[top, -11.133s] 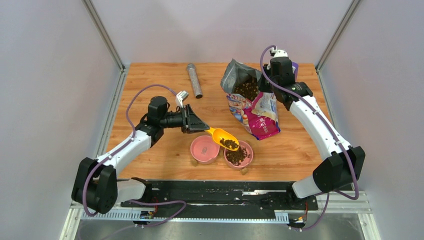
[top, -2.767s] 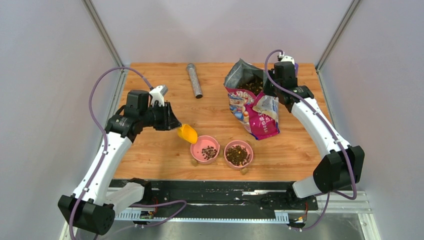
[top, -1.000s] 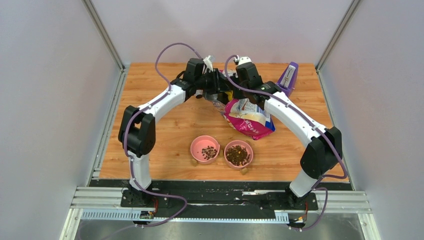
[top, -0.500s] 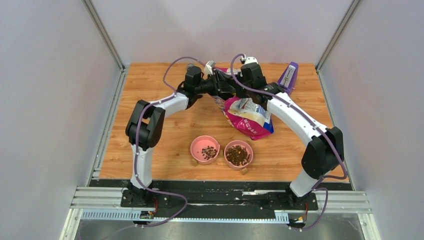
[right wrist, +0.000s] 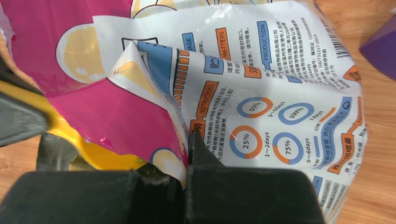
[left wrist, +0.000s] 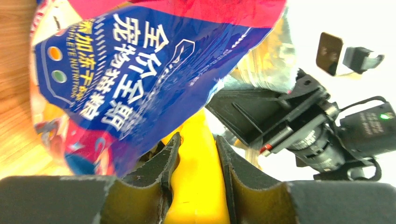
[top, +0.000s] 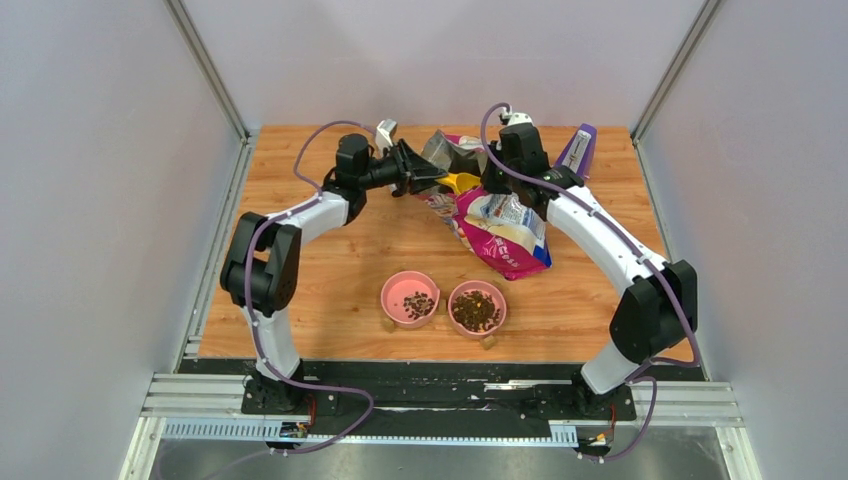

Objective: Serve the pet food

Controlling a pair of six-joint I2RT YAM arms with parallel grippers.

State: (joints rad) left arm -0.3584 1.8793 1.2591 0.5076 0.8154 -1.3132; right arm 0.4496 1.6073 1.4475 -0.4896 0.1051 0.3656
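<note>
The pet food shows as dark kibble in two pink bowls: a heap in the right bowl (top: pixel 477 310) and a few pieces in the left bowl (top: pixel 417 303). My left gripper (top: pixel 432 178) (left wrist: pixel 197 140) is shut on the handle of the yellow scoop (top: pixel 461 182) (left wrist: pixel 200 186), whose head is at the mouth of the purple-pink bag (top: pixel 503 228) (left wrist: pixel 140 70). My right gripper (top: pixel 492 182) (right wrist: pixel 191 140) is shut on the bag's upper edge (right wrist: pixel 261 93) and holds it up. The scoop also shows in the right wrist view (right wrist: pixel 93 156). Kibble inside the bag is hidden.
A purple object (top: pixel 575 150) (right wrist: pixel 380 46) stands at the back right of the wooden table (top: pixel 320 270). The two bowls stand side by side near the front edge. Both arms meet over the back middle of the table.
After tipping kibble into the left bowl, my left arm swung to the bag. In the last half second it drew back left and the scoop came into view at the bag's mouth.
</note>
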